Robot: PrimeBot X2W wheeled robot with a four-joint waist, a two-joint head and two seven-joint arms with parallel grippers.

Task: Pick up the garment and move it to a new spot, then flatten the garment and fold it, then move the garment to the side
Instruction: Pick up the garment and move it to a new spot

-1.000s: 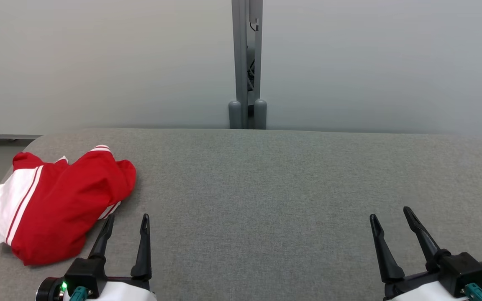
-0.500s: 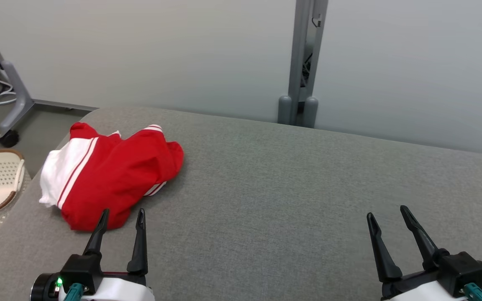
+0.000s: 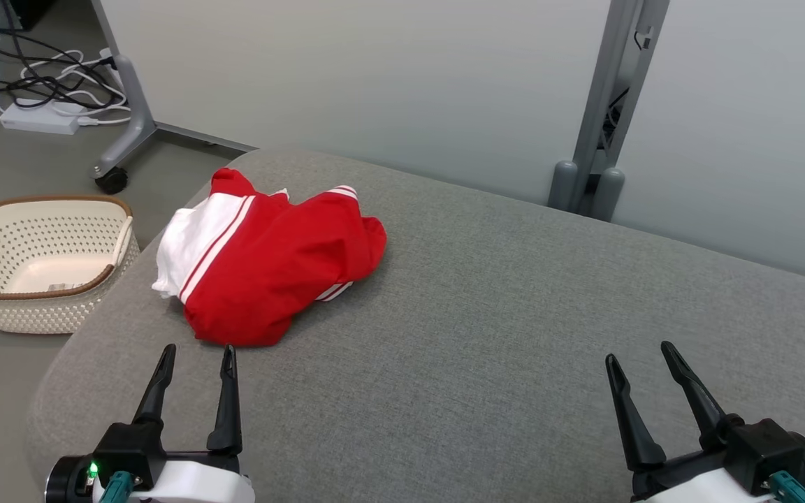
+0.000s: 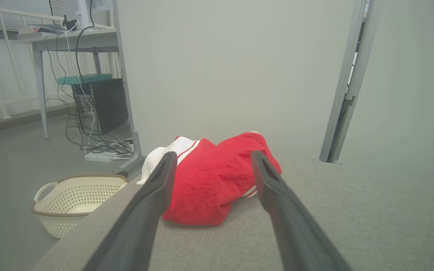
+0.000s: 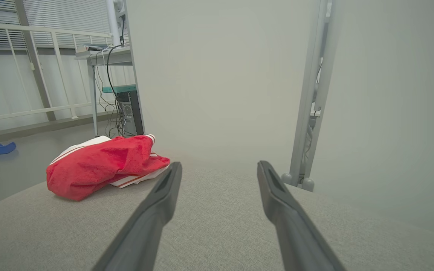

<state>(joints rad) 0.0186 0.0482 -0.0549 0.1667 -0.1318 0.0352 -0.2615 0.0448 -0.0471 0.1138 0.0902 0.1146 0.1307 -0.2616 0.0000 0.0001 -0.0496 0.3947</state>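
A grey woven fabric surface, padded and round-cornered, spreads across the head view. The red and white garment lies crumpled in a heap on the surface, close to its far left corner, with the white striped part turned toward the left edge. The left gripper hovers over the near left part of the surface with its two dark fingers spread wide and nothing between them, the tips just short of the garment's near side. In the left wrist view the heap sits framed between those fingers. The right gripper hangs over the near right part of the surface, likewise spread wide and empty, well apart from the garment. Behind the surface's far edge stands a pale partition panel, joined by a grey metal post with two rounded caps at its base. Off the surface's left edge, on the grey floor, sits a cream perforated basket with a brown rim. Beyond the far left corner, a grey leg ends in a black castor, beside a white power strip and tangled cables. Farther past that corner, the left wrist view shows a desk with a dark computer tower beneath it.
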